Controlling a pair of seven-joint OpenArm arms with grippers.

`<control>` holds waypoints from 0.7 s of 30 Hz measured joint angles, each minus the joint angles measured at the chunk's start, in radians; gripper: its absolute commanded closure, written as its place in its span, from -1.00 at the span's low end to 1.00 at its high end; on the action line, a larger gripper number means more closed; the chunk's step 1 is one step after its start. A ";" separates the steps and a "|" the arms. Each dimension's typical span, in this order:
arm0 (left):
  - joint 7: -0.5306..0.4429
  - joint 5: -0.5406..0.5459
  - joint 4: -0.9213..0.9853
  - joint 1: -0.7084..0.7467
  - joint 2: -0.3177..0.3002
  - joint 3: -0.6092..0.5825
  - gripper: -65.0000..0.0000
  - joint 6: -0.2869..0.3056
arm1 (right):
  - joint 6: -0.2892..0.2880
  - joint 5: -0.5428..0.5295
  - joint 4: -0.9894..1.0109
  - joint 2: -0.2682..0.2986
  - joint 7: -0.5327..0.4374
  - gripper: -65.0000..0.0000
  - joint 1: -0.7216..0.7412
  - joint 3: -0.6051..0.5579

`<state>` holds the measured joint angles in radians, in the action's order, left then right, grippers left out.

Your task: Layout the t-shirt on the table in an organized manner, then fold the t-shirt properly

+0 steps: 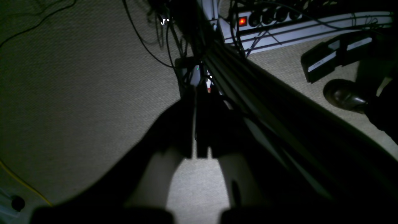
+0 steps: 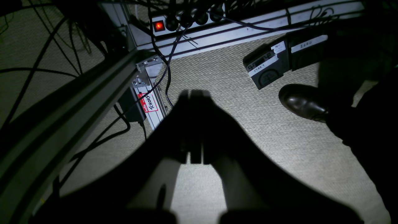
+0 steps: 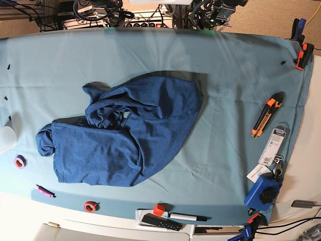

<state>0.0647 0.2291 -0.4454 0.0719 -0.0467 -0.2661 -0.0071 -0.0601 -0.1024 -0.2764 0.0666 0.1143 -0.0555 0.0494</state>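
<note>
The wide table covered with light teal-blue cloth (image 3: 235, 75) is seen from above in the base view. On its middle-left part the large dark navy-blue knit t-shirt (image 3: 145, 130) is lying crumpled, with 1 part bunched and twisted near the upper left. It is judged to be soft, light and limp, so it should be taken at a hem corner or a sleeve edge. Free room is left on the right, before the orange utility knife (image 3: 266, 114). The left gripper (image 1: 199, 124) and the right gripper (image 2: 196, 124) are both seen closed and empty, hanging over grey carpet.
</note>
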 measured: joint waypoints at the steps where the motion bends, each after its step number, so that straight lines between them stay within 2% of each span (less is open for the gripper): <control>1: -0.003 0.000 0.000 0.000 0.000 0.000 1.00 0.000 | 0.000 0.000 -0.007 0.000 0.000 1.00 -0.003 0.000; 6: -0.007 0.000 -0.009 0.008 0.000 0.000 1.00 0.000 | 0.000 0.000 -0.100 0.000 -0.008 1.00 -0.052 0.000; 11: -0.008 0.000 -0.099 0.070 -0.010 0.000 1.00 0.000 | 0.000 0.000 -0.212 0.003 -0.008 1.00 -0.142 0.001; 21: 0.002 0.000 -0.386 0.295 -0.106 -0.001 1.00 -0.003 | 0.000 0.001 -0.487 0.061 -0.037 1.00 -0.347 0.001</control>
<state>0.0662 0.2291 -0.8310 0.3672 -0.1532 -0.2668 -0.0105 -0.0597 -0.1017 -0.7631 0.1280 0.0776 -0.4026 0.0502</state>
